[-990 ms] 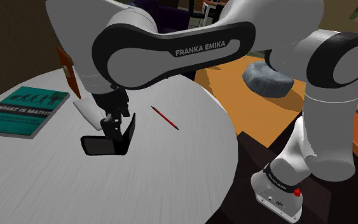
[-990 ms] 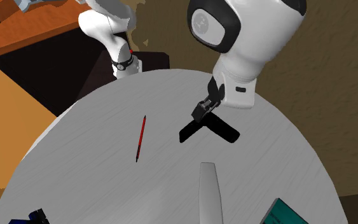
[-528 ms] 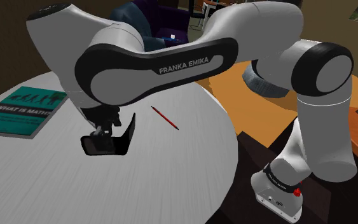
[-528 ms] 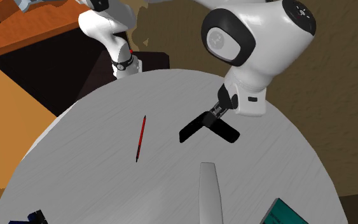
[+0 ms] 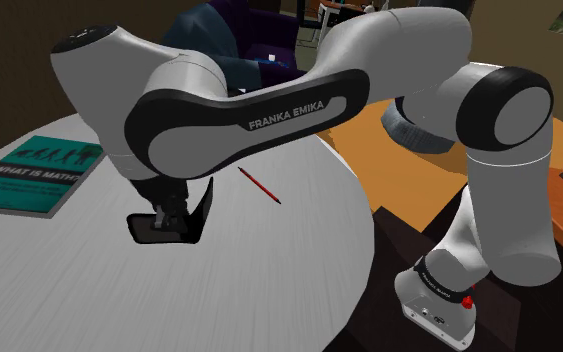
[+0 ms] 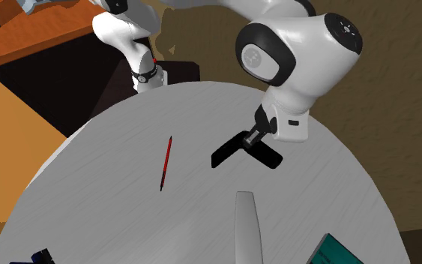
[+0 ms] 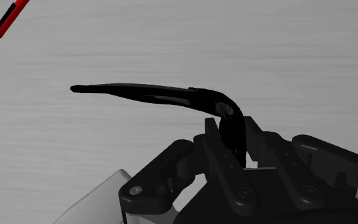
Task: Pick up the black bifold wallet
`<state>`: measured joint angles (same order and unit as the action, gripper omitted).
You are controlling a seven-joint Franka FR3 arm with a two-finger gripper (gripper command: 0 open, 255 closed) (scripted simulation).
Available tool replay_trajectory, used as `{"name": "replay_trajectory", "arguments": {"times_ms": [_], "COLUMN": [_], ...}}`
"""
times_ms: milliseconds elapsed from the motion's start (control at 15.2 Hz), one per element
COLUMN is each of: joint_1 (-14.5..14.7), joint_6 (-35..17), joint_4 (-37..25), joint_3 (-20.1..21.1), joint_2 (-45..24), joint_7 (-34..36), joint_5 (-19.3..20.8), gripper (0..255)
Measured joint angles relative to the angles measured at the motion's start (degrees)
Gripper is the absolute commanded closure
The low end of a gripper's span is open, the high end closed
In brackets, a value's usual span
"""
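Observation:
The black bifold wallet (image 5: 157, 231) lies half open on the round grey table (image 5: 269, 270), both flaps standing up on edge. My black gripper (image 5: 172, 210) comes down over it from the white arm. In the wrist view the two fingers clasp one flap of the wallet (image 7: 152, 94) between them, and the gripper (image 7: 232, 137) is shut on it. From the second exterior view the wallet (image 6: 228, 154) still rests on the table under the gripper (image 6: 251, 138).
A red pen (image 5: 259, 186) lies on the table a little beyond the wallet, toward the shoulder view's right. A teal book (image 5: 34, 170) sits at the table's left edge. A pale flat strip (image 6: 247, 225) lies near the book. The table edge and the stand (image 5: 434, 300) are at the lower right.
The hand has tilted and settled lower over the wallet. The fingers, apart before, have closed onto a wallet flap. The wallet itself has not shifted.

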<state>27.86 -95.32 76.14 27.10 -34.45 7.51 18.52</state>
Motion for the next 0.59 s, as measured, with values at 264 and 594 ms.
{"name": "replay_trajectory", "arguments": {"times_ms": [264, 594], "joint_1": [0.0, 0.0], "joint_6": [0.0, 1.1], "joint_4": [0.0, -0.7], "joint_3": [0.0, 0.1], "joint_2": [0.0, 0.5], "joint_7": [0.0, -0.2], "joint_5": [0.0, -0.2], "gripper": [255, 255]}}
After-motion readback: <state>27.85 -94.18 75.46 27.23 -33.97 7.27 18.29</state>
